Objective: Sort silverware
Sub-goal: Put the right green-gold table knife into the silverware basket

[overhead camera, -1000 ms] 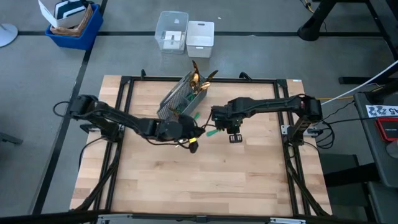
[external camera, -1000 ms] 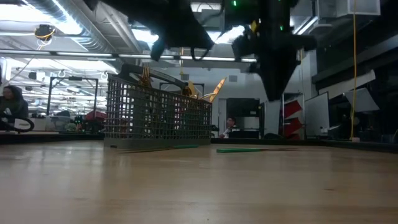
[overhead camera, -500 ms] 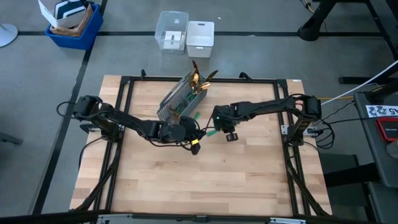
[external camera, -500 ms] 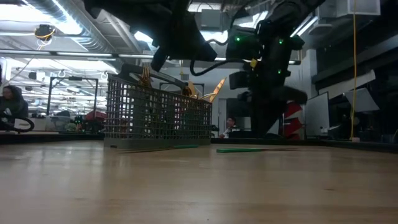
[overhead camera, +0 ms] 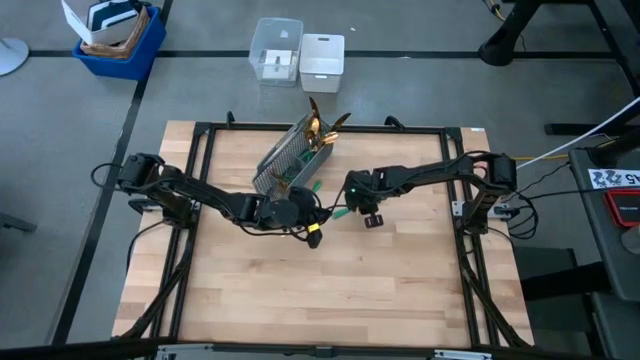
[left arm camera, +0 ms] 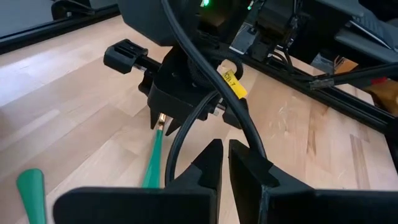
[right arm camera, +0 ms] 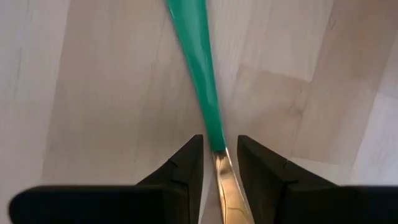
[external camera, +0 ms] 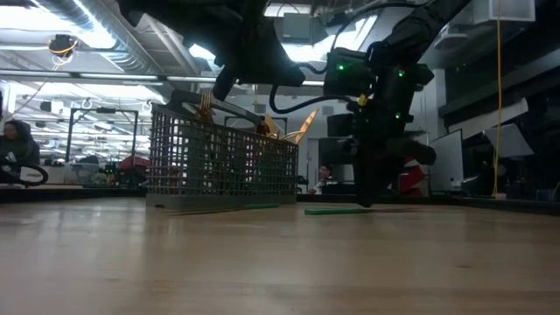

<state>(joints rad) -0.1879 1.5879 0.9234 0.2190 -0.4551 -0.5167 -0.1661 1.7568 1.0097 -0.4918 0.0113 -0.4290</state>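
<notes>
A utensil with a teal handle point(right arm camera: 198, 68) and a gold neck lies flat on the wood table just right of the grey mesh caddy point(overhead camera: 288, 160). My right gripper point(right arm camera: 219, 155) points down over it, open, one finger on each side of the spot where handle meets neck, with gaps showing. The low view puts its tips point(external camera: 367, 199) at the table by that utensil point(external camera: 337, 210). My left gripper point(left arm camera: 224, 158) hovers shut and empty beside it point(overhead camera: 303, 214). More gold heads point(overhead camera: 320, 130) stick out of the caddy. A second teal handle point(overhead camera: 310, 186) lies by the caddy's foot.
The caddy stands on the far middle of the table, close to both grippers. The second teal handle lies near my left gripper. Clear plastic boxes point(overhead camera: 297, 52) and a blue bin point(overhead camera: 118, 40) sit on the floor beyond the far edge. Bare wood spreads toward the near edge.
My right gripper has come down from well above the table until its fingertips stand at the tabletop around the teal-handled utensil. The utensil has stayed where it was.
</notes>
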